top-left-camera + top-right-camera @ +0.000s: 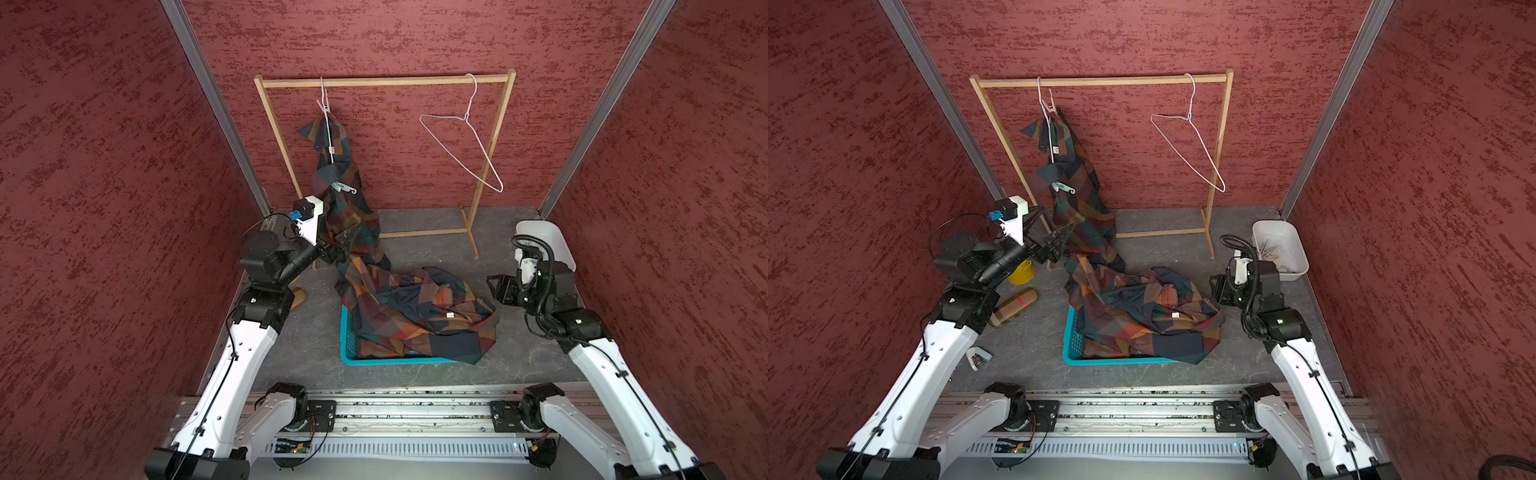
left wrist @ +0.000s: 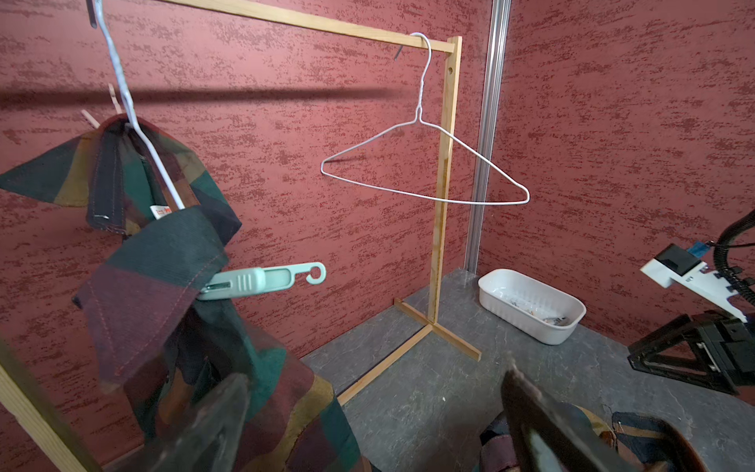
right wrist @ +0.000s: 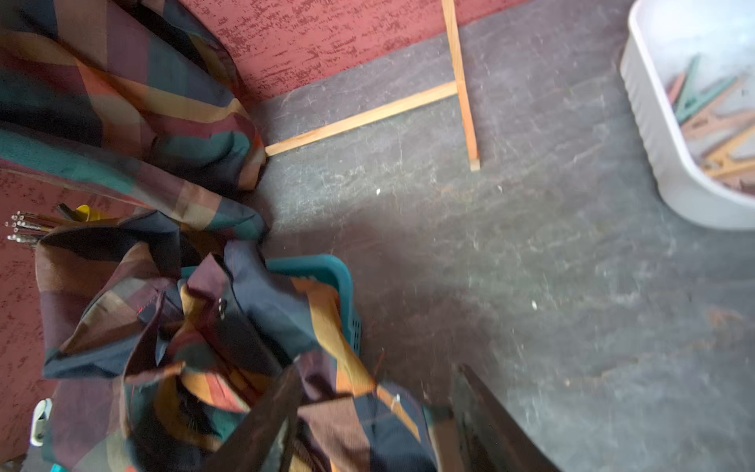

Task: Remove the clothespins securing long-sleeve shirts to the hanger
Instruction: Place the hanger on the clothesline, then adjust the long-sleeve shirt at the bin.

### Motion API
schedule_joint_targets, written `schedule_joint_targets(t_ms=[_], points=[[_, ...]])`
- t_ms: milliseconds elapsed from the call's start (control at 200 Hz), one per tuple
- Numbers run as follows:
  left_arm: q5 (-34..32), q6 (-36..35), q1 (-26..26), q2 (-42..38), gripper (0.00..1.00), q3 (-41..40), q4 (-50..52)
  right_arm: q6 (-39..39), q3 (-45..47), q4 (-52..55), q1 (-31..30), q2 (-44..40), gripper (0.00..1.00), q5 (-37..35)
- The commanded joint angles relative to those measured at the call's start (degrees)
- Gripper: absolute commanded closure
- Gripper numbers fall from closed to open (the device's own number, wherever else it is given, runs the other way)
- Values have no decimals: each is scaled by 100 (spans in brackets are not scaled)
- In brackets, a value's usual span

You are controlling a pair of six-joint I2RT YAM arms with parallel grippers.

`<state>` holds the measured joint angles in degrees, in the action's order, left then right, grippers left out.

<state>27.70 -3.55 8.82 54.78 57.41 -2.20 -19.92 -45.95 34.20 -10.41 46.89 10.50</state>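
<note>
Mint plastic clothespin (image 2: pixel 261 282), judged light, rigid and sprung, clamps the limp hanging shirt (image 1: pixel 353 208) at 11 o'clock from the basket (image 1: pixel 345 357). Likely hold: pinch its ribbed tail. The left tool (image 2: pixel 374 376) and right tool (image 3: pixel 380 367) are open and empty.

Bare grey floor (image 1: pixel 415 253) lies open between the heaped plaid shirt (image 1: pixel 415 311) and the white tub (image 1: pixel 1273 228). The hanging shirt (image 1: pixel 338 166) crowds the left end of the wooden rack (image 1: pixel 395 81); 1 wire hanger (image 2: pixel 418 102) dangles toward its right.
</note>
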Motion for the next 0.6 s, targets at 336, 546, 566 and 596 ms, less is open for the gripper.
schedule_joint_targets(t_ms=[336, 546, 566, 596], points=[[-98, -102, 147, -63, 2, -80, 82, -950, 960, 242, -48, -510, 35, 232], [-134, -127, 153, -151, 1, -177, 22, -1418, 1675, -753, -53, -463, 49, 1102], [-134, -128, 154, -153, 2, -177, 34, -1450, 1734, -876, -57, -466, 52, 1206], [-134, -136, 155, -161, 2, -179, 43, -1507, 1797, -1043, -57, -473, 58, 1349]])
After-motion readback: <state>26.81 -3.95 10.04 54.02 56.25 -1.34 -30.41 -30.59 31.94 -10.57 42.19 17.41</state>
